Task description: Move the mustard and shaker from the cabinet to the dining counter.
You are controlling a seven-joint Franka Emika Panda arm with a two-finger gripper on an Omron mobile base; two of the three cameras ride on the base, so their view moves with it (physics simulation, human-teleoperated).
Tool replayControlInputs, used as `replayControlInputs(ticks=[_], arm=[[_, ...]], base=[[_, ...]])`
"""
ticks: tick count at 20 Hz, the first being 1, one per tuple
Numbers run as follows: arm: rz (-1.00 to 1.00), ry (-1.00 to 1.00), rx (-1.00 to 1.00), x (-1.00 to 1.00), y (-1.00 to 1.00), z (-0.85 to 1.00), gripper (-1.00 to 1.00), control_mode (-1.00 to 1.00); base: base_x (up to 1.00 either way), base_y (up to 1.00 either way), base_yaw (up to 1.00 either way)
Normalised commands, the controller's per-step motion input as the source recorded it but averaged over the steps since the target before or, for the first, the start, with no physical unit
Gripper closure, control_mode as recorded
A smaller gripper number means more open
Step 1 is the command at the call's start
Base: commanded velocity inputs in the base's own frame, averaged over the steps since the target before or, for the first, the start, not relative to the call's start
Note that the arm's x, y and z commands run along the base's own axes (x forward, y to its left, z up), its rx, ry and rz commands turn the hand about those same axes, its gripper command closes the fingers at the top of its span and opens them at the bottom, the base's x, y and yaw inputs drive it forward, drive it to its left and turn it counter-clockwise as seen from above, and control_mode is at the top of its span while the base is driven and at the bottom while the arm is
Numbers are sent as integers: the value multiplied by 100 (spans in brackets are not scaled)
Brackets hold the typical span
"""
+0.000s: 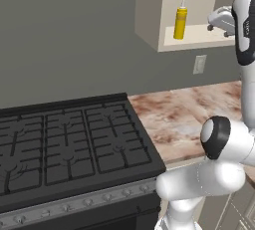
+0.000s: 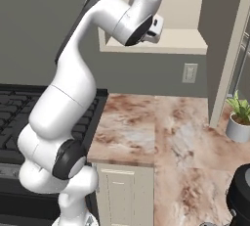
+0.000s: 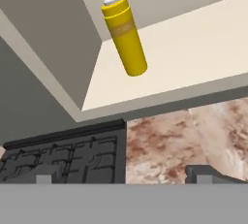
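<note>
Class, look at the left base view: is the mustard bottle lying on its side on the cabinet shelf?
No. The mustard stands upright on the cabinet shelf, nozzle pointing up.

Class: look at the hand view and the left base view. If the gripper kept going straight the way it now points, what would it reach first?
Most likely the mustard standing on the cabinet shelf; the open gripper aims into the cabinet, roughly at it. Depth is unclear, so it might pass just beside the bottle and meet the shelf or back wall instead.
</note>
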Motion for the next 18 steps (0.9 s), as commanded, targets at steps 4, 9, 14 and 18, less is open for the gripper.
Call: replayControlInputs(ticks=[4,9,14,18], arm=[[0,-10,0,40,0,19,-100,-100],[0,-15,0,27,0,12,-100,-100],[0,-15,0,20,0,2,-100,-100],[1,-12,0,17,0,0,-100,-100]], base=[[0,0,0],[0,0,0],[0,0,0],[0,0,0]])
